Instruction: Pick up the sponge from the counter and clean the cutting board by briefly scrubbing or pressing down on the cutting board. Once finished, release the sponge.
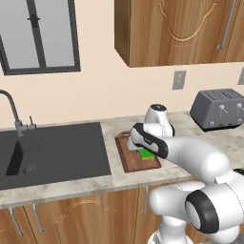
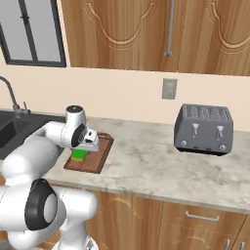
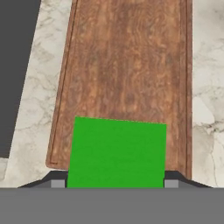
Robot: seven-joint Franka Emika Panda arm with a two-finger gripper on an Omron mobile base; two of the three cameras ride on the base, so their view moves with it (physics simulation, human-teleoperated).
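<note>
sponge [image 3: 116, 151]: 1
cutting board [image 3: 127, 74]: 1
counter [image 2: 146, 161]: 1
sink [image 1: 52, 152]: 1, basin at counter's left end
faucet [image 1: 14, 112]: 1
toaster [image 2: 204, 129]: 1, 2 levers
wall outlets [image 2: 169, 89]: 2
window [image 1: 38, 33]: 1

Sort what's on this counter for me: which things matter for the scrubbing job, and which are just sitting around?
In the job:
- sponge, gripped between the fingers, over the board
- cutting board
- counter the board lies on

Lying about:
- toaster, off to the right
- sink and faucet, left of the board
- wall outlet
</note>
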